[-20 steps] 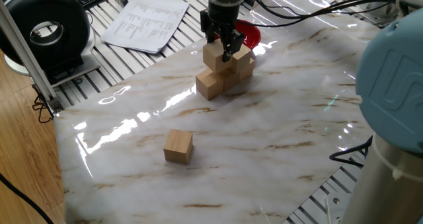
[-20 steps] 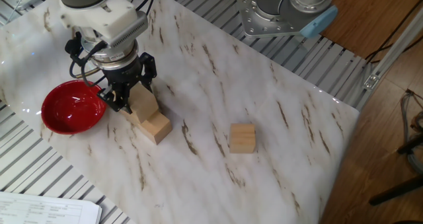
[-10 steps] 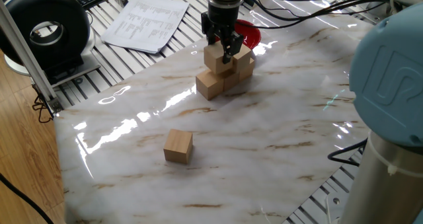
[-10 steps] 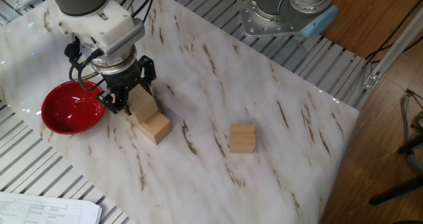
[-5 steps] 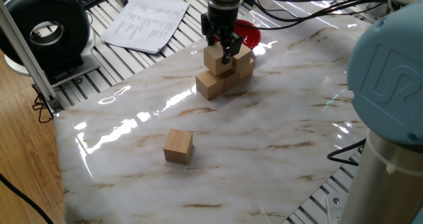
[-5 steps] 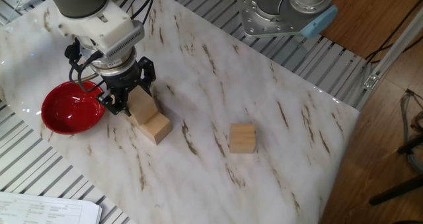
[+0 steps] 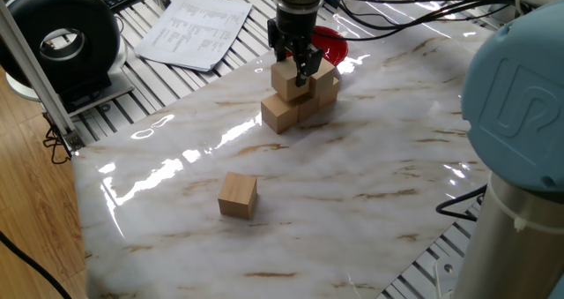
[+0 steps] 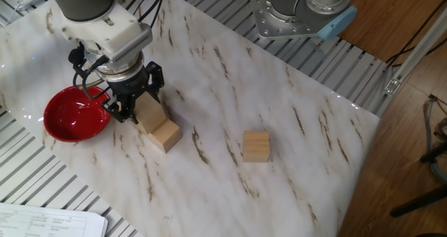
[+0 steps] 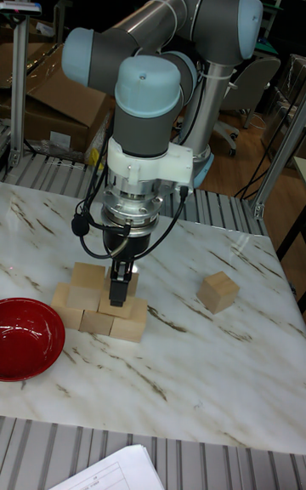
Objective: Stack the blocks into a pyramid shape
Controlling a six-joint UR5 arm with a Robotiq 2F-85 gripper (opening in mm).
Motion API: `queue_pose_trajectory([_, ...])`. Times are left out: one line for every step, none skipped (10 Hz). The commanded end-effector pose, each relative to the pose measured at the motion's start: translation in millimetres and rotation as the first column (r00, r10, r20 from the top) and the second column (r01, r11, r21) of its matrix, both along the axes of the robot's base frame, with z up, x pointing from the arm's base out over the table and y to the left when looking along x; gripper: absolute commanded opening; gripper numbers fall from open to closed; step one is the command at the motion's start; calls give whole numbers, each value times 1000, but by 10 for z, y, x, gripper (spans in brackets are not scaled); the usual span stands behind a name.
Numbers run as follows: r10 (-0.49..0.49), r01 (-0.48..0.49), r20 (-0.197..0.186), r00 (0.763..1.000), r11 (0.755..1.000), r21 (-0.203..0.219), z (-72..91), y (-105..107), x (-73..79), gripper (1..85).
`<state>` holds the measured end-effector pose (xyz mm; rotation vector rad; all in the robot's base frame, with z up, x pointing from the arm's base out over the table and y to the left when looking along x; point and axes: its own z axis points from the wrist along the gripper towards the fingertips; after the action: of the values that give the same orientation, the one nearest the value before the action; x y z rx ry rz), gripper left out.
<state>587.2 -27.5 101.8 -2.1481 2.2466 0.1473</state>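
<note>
Glossy veined marble table [image 7: 370, 171], plain wooden cubes [image 7: 295, 100]

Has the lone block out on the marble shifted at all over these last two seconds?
No. The lone block sits between the same brown veins of the marble table in both fixed views, apart from the stack.

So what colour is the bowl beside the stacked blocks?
Glossy red; the bowl shows best in the other fixed view.

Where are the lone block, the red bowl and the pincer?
lone block [image 7: 237, 195]: one fixed view, its front face.
red bowl [image 8: 73, 115]: the other fixed view, its inside.
pincer [image 9: 119, 284]: tall fixed view, between its fingertips.
</note>
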Motion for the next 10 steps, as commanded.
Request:
queue_pose_trajectory([0, 0, 5, 1000, 1000, 14, -3, 26, 18, 10])
queue_pose_trajectory([-5, 5, 3, 1000, 1000, 15, -5, 30, 12, 10])
queue_pose_trajectory([-6, 6, 2, 1000, 1000, 17, -11, 38, 10, 10])
queue_pose_trajectory([-11, 11, 2, 1000, 1000, 16, -14, 40, 11, 10])
queue_pose_trajectory([-16, 16, 6, 1000, 1000, 16, -14, 40, 22, 10])
queue_pose_trajectory([-19, 19, 7, 1000, 1000, 19, -13, 48, 26, 10])
queue_pose_trajectory([-20, 20, 12, 1000, 1000, 24, -13, 61, 38, 13])
queue_pose_trajectory([-17, 17, 15, 1000, 1000, 26, -13, 65, 46, 13])
queue_pose_trajectory([-15, 14, 20, 1000, 1000, 24, -14, 61, 58, 17])
queue_pose_trajectory([-16, 16, 21, 1000, 1000, 26, -14, 65, 62, 20])
